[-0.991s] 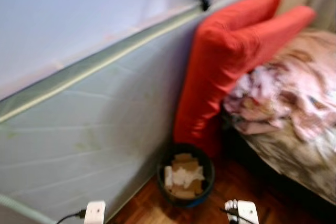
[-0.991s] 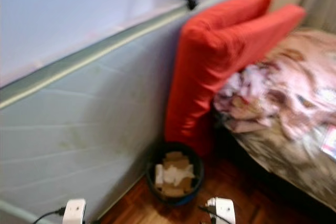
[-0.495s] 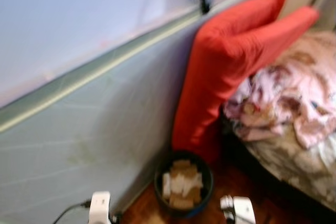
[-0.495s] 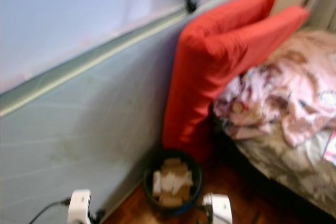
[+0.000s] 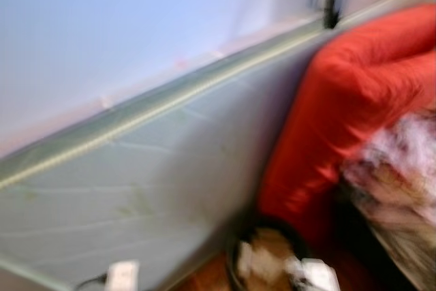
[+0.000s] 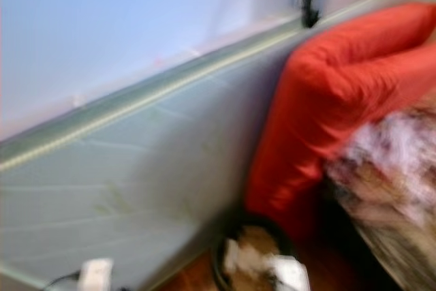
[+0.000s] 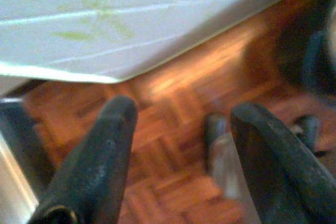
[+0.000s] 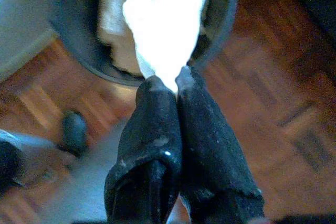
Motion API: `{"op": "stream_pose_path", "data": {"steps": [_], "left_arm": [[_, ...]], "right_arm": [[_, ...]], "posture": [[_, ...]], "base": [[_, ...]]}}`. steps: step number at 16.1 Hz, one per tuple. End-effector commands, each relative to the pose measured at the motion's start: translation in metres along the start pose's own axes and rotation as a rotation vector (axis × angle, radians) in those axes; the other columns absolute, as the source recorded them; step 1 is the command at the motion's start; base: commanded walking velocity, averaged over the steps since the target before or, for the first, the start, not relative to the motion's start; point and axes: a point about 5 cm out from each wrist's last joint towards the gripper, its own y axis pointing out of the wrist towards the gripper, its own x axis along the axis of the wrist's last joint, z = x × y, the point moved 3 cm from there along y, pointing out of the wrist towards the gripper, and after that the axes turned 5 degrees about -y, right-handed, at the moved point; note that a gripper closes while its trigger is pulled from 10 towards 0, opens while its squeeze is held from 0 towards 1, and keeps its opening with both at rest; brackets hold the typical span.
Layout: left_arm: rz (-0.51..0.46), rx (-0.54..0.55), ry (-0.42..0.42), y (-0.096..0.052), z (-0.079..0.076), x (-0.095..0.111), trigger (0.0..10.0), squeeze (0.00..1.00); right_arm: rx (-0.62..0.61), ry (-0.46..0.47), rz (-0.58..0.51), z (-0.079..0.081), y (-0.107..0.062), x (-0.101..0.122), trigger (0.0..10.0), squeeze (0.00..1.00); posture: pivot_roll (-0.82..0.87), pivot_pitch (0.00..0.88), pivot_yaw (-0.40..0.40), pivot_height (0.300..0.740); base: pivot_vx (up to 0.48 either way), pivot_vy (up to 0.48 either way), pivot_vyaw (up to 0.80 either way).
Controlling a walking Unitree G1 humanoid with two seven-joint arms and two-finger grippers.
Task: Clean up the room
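Note:
A dark round waste bin (image 5: 262, 264) holding cardboard and paper scraps stands on the parquet floor between a leaning mattress and a red cushion. In the right wrist view my right gripper (image 8: 176, 77) is shut on a crumpled white paper (image 8: 165, 19), held just over the bin's rim (image 8: 68, 35). My left gripper (image 7: 181, 111) hangs open over bare parquet (image 7: 173, 77), nothing between its fingers (image 7: 113, 129). The head views are blurred, and both wrists appear as white blocks at their lower edge.
A pale grey-green mattress (image 5: 150, 175) leans against the wall on the left. The red cushion (image 5: 347, 107) stands upright at the bed's head. Crumpled pinkish bedding (image 5: 402, 168) lies on the bed at the right. A dark object (image 7: 215, 129) sits on the floor near the left gripper.
The whole picture has slid to the right and grown more blurred, so the camera has turned left. The bin now sits right beside my right wrist.

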Motion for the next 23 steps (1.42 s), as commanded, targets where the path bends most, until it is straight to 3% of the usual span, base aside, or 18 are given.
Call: {"op": "stream_pose_path", "data": {"steps": [1,5,9,12,13,14,15,19,23], "left_arm": [[0.033,0.043,0.012,-0.004,0.019,-0.008,10.0,0.00],[0.003,0.018,0.019,-0.001,0.007,-0.001,10.0,0.00],[-0.105,-0.010,0.003,0.001,0.001,0.022,10.0,0.00],[-0.157,-0.017,-0.003,0.001,0.002,0.035,10.0,0.00],[-0.264,-0.050,0.002,0.002,-0.005,0.065,10.0,0.00],[-0.322,-0.073,0.008,0.001,-0.012,0.075,10.0,0.00],[-0.331,-0.076,0.009,0.001,-0.013,0.077,10.0,0.00],[-0.523,-0.132,-0.004,-0.010,-0.026,0.100,10.0,0.00],[-0.651,-0.120,-0.027,-0.022,-0.023,0.107,10.0,0.00]], "right_arm": [[0.026,0.005,-0.035,0.012,0.003,0.014,10.0,0.00],[-0.002,0.043,-0.065,0.007,0.004,0.022,10.0,0.00],[0.000,0.064,-0.223,0.007,0.008,0.072,10.0,0.00],[-0.006,0.074,-0.289,0.006,0.008,0.093,10.0,0.00],[-0.003,0.082,-0.356,0.005,0.006,0.111,10.0,0.00],[-0.005,0.084,-0.381,0.004,0.005,0.115,10.0,0.00],[-0.006,0.083,-0.383,0.004,0.005,0.115,10.0,0.00],[-0.047,0.115,-0.489,-0.004,-0.002,0.121,10.0,0.00],[-0.026,0.110,-0.543,-0.001,-0.005,0.129,10.0,0.00]], "posture": [[0.01,0.014,0.032,0.740],[0.01,0.018,0.032,0.740],[0.01,0.023,0.033,0.740],[0.00,0.018,0.037,0.740],[0.00,0.009,0.037,0.740],[0.00,0.002,0.036,0.740],[0.00,0.002,0.036,0.740],[-0.01,0.000,0.032,0.740],[-0.01,0.000,0.021,0.740]], "base": [[0.000,0.000,0.80],[0.000,0.000,0.00],[0.000,0.000,0.00],[0.000,0.000,0.00],[0.000,0.000,0.00],[0.000,0.000,0.00],[0.000,0.000,0.00],[0.000,0.000,0.00],[0.000,0.000,0.00]]}}
